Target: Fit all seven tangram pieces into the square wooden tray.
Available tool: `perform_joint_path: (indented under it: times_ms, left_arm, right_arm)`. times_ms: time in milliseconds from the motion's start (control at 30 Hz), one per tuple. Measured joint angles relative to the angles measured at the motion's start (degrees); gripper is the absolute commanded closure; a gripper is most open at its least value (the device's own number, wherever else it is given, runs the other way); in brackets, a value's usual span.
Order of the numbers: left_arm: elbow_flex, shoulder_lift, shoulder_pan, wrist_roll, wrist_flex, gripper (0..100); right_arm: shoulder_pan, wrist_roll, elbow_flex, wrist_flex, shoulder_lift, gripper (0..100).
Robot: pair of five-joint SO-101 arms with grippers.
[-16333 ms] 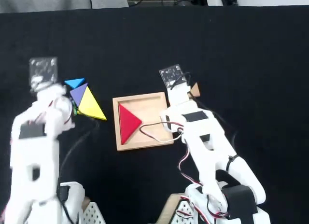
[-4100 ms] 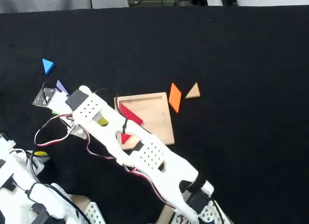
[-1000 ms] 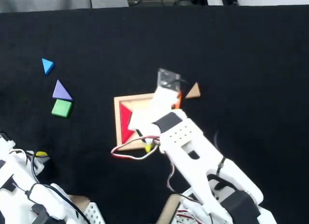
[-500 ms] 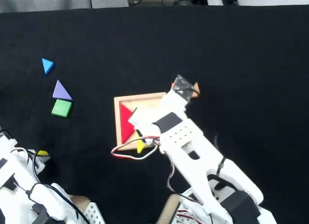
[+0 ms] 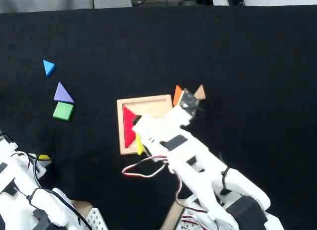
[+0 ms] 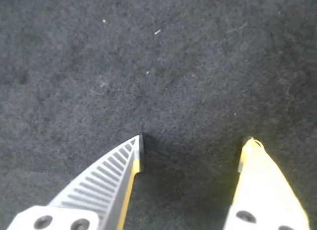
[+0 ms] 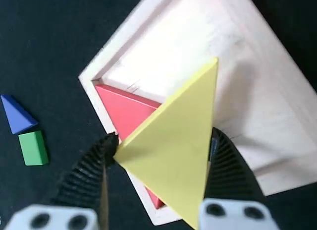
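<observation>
Yellow triangle [image 7: 173, 145] clamped in right pincer [image 7: 163, 139] over tray [image 7: 198, 36].

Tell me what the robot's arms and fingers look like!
Both arms, the right arm and left arm, are chunky white plastic with black parts. Thin red and white cables loop out of the right one. The right arm's fingers are dark and ribbed; the left arm's fingers are pale, pointed, yellow-edged.

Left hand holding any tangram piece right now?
No, the left hand is open over the black cloth, with nothing between its fingers.
</observation>
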Motion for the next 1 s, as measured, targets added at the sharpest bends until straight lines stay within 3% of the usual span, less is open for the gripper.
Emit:
perform_joint_path:
  times_ms: [167,333,433,600,767,867,1000]
  left_arm:
    - [0.00,0.00,0.00,0.00,0.00,68]
    - [0.00,0.00,0.00,0.09,0.00,68]
    - [0.00,0.00,0.00,0.09,0.00,68]
    - [0.00,0.00,0.00,0.09,0.00,68]
    - [0.00,0.00,0.00,0.09,0.00,68]
    - [0.00,0.00,0.00,0.09,0.00,68]
    - [0.00,0.00,0.00,0.09,0.00,68]
  right_arm:
    - [0.00,1.23,-0.18,1.76,0.00,83.5]
    - [0.00,1.93,-3.08,7.74,0.00,60.6]
    - [0.00,2.11,-5.01,10.73,0.00,54.4]
    - [0.00,2.11,-9.49,16.62,-0.35,68.2]
    - [3.87,2.11,-16.88,26.29,-7.38,97.5]
    - [8.53,5.01,-20.22,30.42,-13.89,96.4]
    - [12.84,16.70,-20.66,31.82,-22.42,98.1]
